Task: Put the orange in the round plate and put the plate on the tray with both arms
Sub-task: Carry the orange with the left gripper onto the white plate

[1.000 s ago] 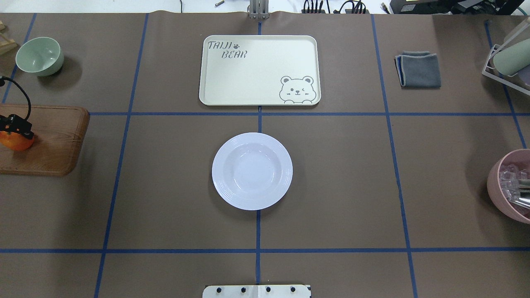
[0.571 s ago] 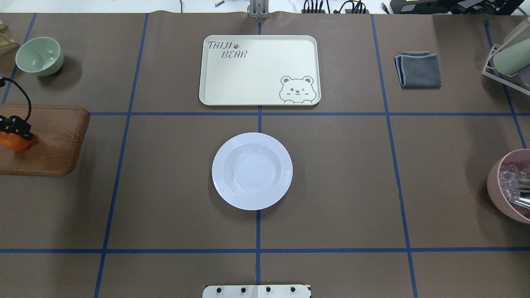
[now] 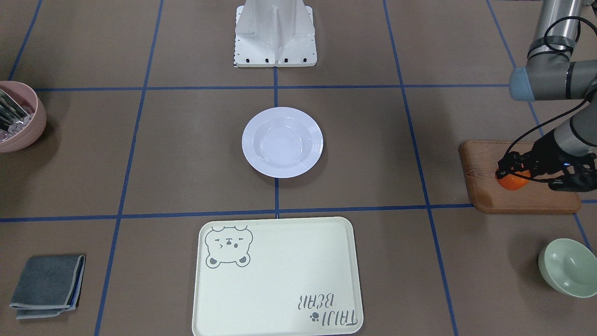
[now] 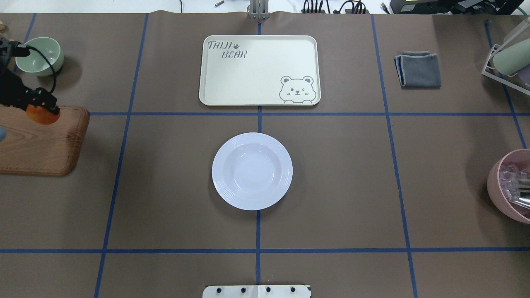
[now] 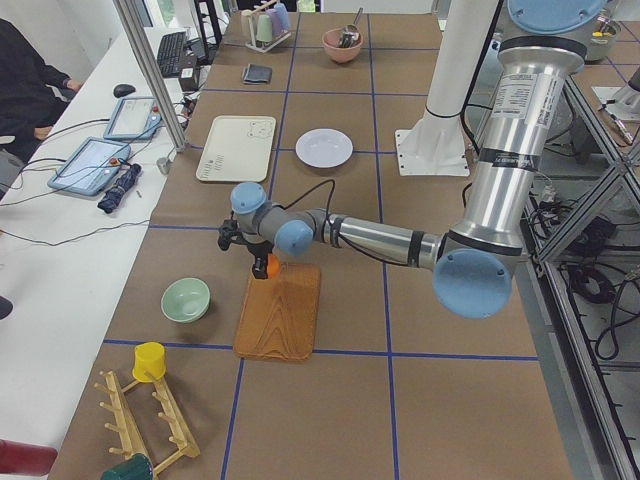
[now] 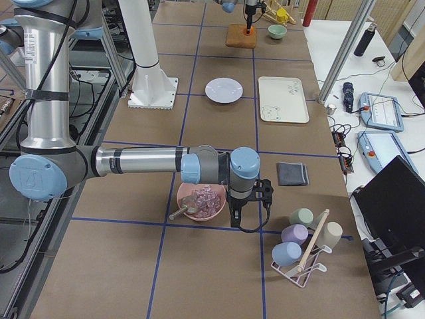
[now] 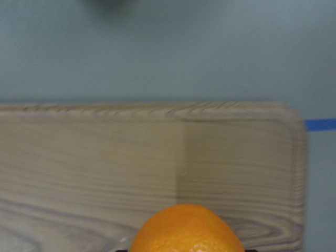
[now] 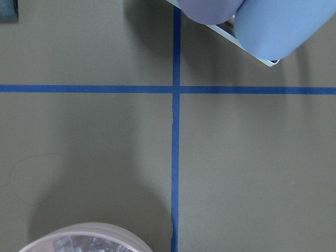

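1. The table [image 4: 165, 186] is brown, crossed by blue tape lines; a wide stretch of bare brown lies between my left side and the middle
2. The tray [image 4: 256, 70] lies flat at the far middle, its near edge just behind a tape line
3. The wooden board [image 4: 41, 153] sits at my left edge, its rounded corner toward the centre
4. The round plate [image 4: 219, 171] rests at the centre, well apart from both tray and board, with bare table all round its rim
5. The pale green bowl [image 4: 39, 56] stands near the board's far end; the pink bowl [image 6: 199, 203] is at my right
6. The orange [image 3: 513, 182] is over the board's far corner, on the plate's side
7. My left gripper [image 3: 514, 173] is clamped on the orange, a finger on each flank
8. My right gripper [image 6: 244, 207] hangs just beside the pink bowl; I cannot tell whether its fingers are apart
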You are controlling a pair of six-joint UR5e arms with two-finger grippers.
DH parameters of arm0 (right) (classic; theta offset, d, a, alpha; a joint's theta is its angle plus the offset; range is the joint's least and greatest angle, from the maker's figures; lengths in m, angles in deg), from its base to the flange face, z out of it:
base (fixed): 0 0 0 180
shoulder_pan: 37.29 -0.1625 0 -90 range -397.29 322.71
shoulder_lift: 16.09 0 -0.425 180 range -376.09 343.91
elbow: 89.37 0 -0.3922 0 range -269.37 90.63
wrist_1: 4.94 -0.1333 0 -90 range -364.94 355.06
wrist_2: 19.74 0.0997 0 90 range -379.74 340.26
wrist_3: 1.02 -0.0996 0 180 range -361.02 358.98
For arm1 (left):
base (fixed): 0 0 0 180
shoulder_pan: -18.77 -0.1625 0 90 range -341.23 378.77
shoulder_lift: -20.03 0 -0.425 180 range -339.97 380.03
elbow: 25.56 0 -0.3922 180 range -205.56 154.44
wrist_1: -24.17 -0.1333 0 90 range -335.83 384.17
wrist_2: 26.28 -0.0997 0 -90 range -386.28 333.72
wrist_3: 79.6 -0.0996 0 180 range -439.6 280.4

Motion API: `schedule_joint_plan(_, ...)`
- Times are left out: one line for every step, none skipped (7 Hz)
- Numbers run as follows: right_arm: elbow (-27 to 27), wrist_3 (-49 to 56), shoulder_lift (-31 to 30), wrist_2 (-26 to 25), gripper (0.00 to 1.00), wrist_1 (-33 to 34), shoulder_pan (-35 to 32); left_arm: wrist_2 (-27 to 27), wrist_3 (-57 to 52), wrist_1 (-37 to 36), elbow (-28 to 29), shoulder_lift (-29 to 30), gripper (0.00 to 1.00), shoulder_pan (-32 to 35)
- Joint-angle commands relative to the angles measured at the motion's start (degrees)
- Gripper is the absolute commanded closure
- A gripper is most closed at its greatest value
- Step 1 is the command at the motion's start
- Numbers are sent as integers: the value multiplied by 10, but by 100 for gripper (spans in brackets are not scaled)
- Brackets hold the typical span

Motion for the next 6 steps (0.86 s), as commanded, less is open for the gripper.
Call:
schedule_joint_plan(0, 1, 0, 6, 0, 0, 0, 14, 114, -167, -4, 164, 100, -18)
schedule_joint_plan(-1, 2, -1, 10, 0, 0, 0, 13, 216, -167, -18, 198, 100, -62)
schedule_joint_plan(-1, 2, -1, 13, 0, -1, 0, 12, 312, -166, -23, 240, 100, -100)
schedule_joint_plan(-1, 1, -1, 12, 0, -1, 0, 8, 386, -167, -23, 279, 100, -155)
schedule_joint_plan(1, 1, -1, 11, 0, -1, 0, 6, 434, -166, -23, 308, 100, -187)
schedule_joint_plan(0, 1, -1, 11, 0, -1, 0, 1, 453, -166, -21, 322, 100, -216)
